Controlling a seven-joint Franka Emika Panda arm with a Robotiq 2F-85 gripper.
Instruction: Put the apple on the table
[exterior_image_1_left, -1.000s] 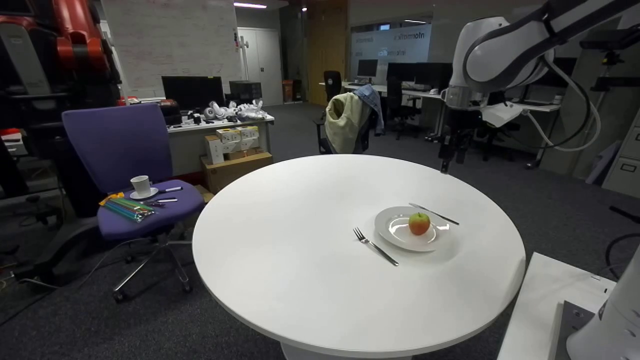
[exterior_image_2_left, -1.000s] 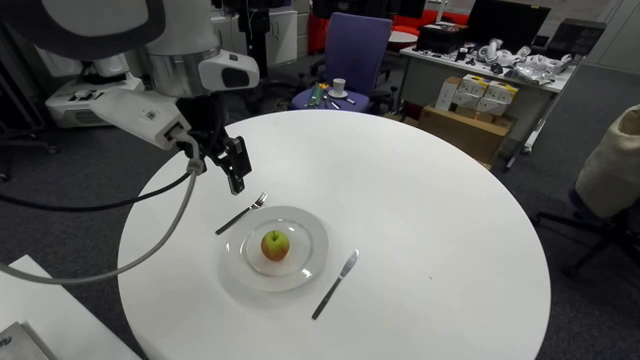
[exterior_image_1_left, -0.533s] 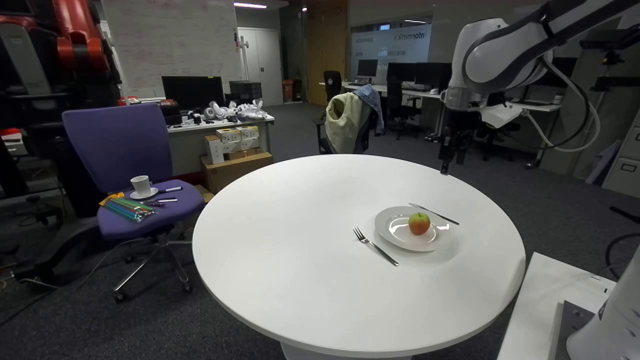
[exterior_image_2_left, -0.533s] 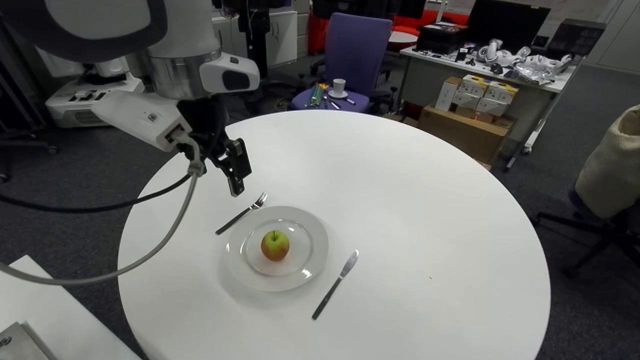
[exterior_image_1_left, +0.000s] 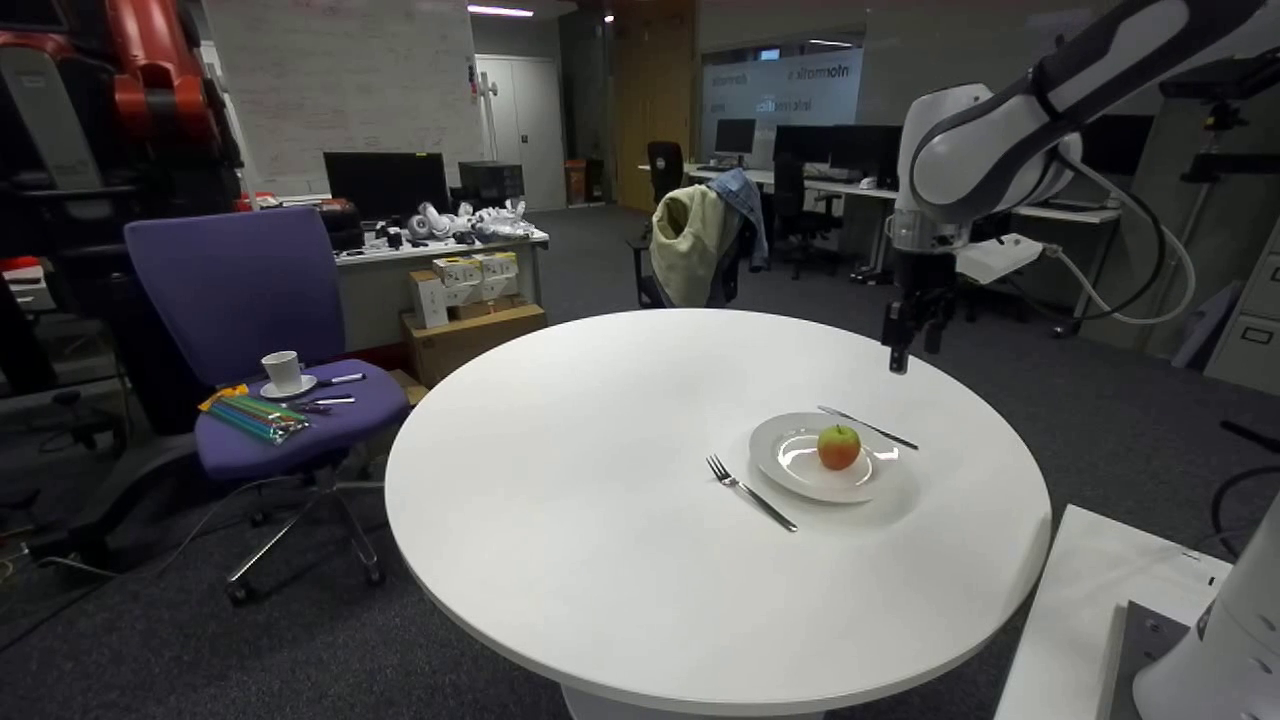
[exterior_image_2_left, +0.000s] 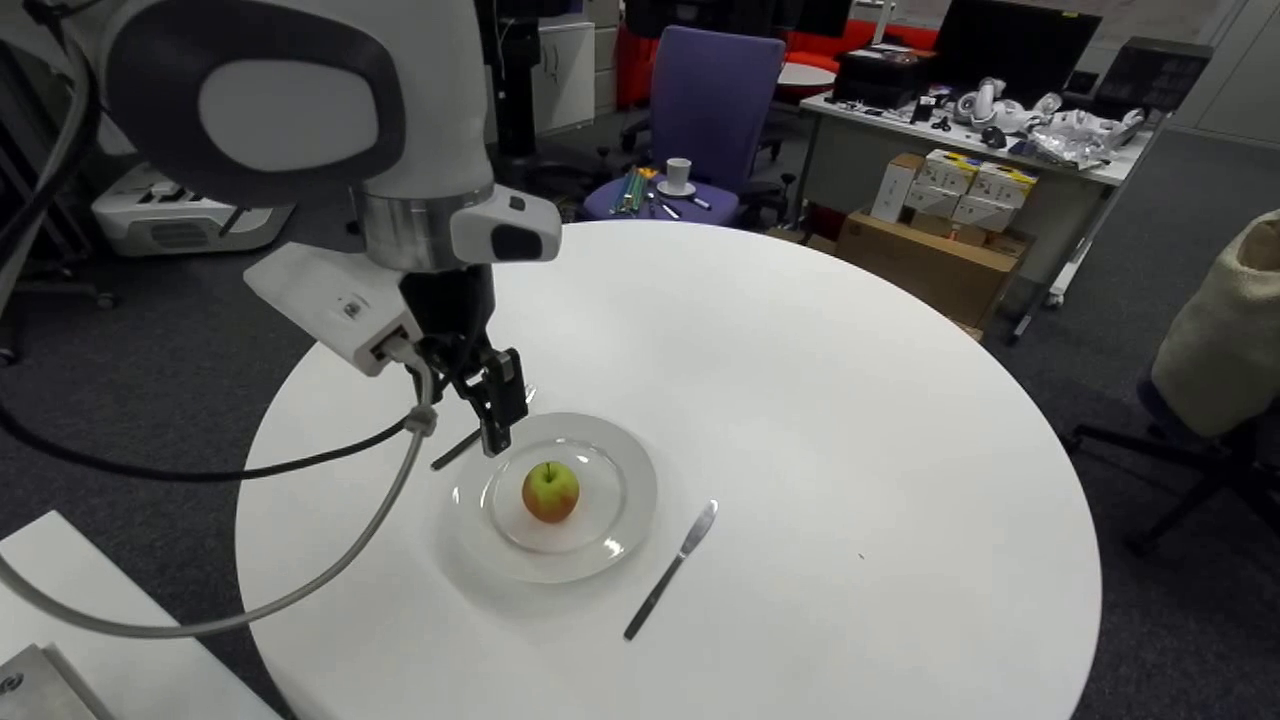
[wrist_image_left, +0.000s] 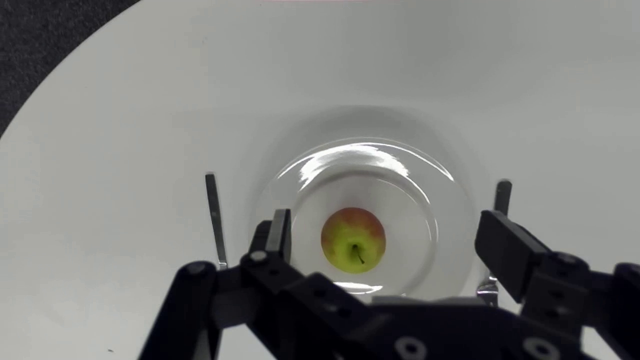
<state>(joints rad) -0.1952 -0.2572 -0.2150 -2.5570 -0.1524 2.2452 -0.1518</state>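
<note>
On the table (wrist_image_left: 125, 165) over there, the plate (wrist_image_left: 404, 235) is sitting with the apple (wrist_image_left: 353, 240) on it; in the wrist view, the knife (wrist_image_left: 215, 215) is lying left of the plate, the fork (wrist_image_left: 502, 196) right.

Far end's dim despite a lit ceiling light (exterior_image_1_left: 500, 11), plate (wrist_image_left: 452, 235) throws bright glare in all views, soft shadow on the table (wrist_image_left: 125, 200) beside it, gripper (wrist_image_left: 384, 220) dark and slightly blurred in wrist view.
</note>
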